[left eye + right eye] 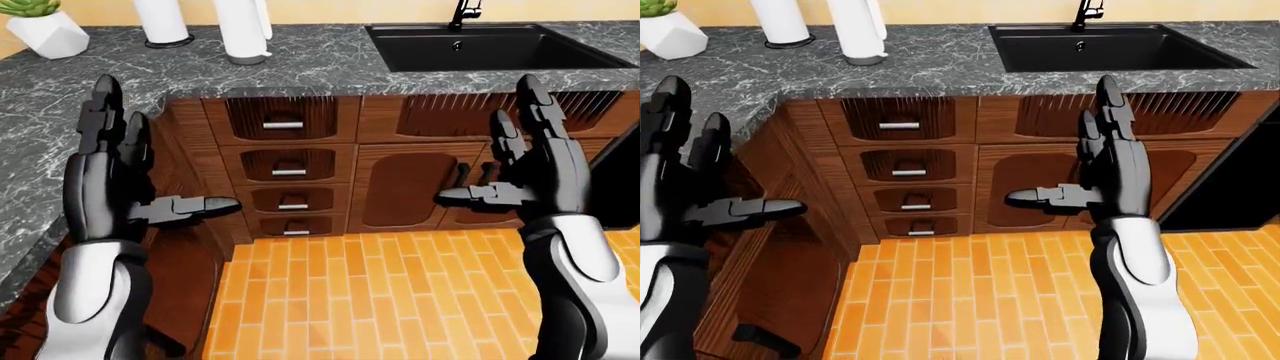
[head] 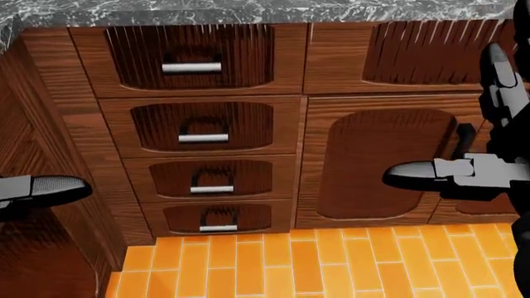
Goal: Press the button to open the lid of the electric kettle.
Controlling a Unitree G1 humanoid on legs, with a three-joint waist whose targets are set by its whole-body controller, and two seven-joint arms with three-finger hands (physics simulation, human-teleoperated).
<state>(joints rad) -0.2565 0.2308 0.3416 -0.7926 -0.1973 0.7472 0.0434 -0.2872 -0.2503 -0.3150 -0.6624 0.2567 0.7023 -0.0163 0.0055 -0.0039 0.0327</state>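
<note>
Looking down over both arms, the eye views take in a corner of a kitchen: a grey marbled desk [image 1: 330,64] runs along the top and down the left side, with dark wooden cabinets beneath and an orange brick floor [image 1: 380,300] below. The left hand [image 1: 115,169] is raised with fingers spread and thumb pointing right, released and grasping nothing; the right hand [image 1: 535,169] mirrors it, fingers upright and thumb pointing left, equally empty. Both hang well apart from the desk, over the floor. Set in the desk at the upper right is a black sink [image 1: 485,46] with a dark faucet [image 1: 465,11] at its top rim; the basin shows nothing inside. At the upper left stand a white faceted planter [image 1: 48,34] holding a green plant [image 1: 28,6], a white cylinder on a dark ring base [image 1: 162,22], and just right of it a white vessel on a grey base [image 1: 240,30], likely the kettle, though its top is cropped and no button or lid shows. Below the desk edge a stack of four drawers [image 2: 199,136] with metal handles sits closed, beside a closed cabinet door [image 2: 381,161].
</note>
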